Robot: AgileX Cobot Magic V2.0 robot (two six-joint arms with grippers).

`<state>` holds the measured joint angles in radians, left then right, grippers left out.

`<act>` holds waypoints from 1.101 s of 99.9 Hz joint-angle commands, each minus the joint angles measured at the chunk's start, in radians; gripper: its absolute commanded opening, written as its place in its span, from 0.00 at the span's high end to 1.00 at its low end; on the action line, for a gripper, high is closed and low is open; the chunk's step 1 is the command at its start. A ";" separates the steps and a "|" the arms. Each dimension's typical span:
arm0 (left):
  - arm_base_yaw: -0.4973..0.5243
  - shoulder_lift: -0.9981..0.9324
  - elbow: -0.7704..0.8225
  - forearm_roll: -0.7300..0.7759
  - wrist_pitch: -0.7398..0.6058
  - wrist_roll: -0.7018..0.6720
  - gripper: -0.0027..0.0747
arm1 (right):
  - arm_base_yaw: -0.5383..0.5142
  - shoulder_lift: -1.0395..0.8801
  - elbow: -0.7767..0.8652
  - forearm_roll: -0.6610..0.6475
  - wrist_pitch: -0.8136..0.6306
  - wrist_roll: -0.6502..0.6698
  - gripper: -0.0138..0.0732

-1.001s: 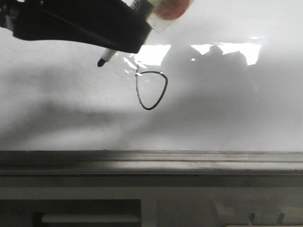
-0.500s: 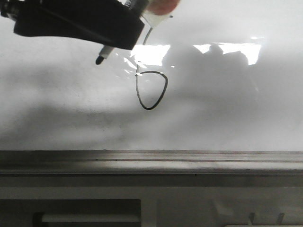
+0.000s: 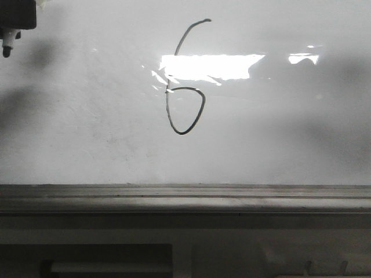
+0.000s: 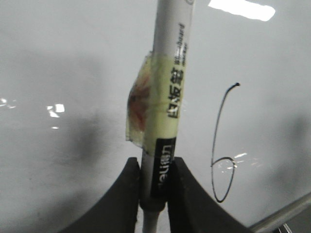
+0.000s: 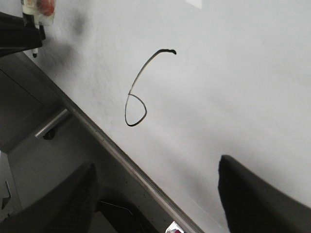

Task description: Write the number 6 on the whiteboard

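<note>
Black number 6 [image 3: 185, 92] complete on whiteboard [image 3: 278, 145]. Left gripper [image 4: 154, 182] pinching marker [image 4: 170, 87], well aside; right gripper [image 5: 155, 194] spread. Keep tip off board while withdrawing to avoid stray strokes.

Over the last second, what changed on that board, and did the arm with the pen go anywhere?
The left gripper, still shut on the marker, pulled away toward the upper left of the front view, uncovering the long upper tail of the number 6. The drawn loop and the whiteboard stayed as they were.

Number 6 [image 5: 136, 100] drawn on whiteboard [image 5: 233, 87] — right fingers [image 5: 252, 194] apart.
</note>
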<state>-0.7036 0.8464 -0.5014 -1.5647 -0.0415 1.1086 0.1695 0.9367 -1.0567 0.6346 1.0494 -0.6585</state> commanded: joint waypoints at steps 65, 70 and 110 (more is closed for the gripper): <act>0.003 0.106 -0.031 -0.083 -0.081 -0.010 0.99 | -0.008 -0.041 0.050 0.047 -0.047 0.000 0.30; 0.003 0.106 -0.031 -0.082 -0.081 -0.010 0.97 | -0.008 -0.041 0.050 0.047 -0.047 0.000 0.30; 0.003 0.107 -0.031 -0.081 -0.139 -0.010 0.60 | -0.008 -0.041 0.050 0.047 -0.047 0.000 0.30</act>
<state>-0.7036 0.9584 -0.5014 -1.6502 -0.1667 1.1051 0.1652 0.9081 -0.9855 0.6407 1.0467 -0.6563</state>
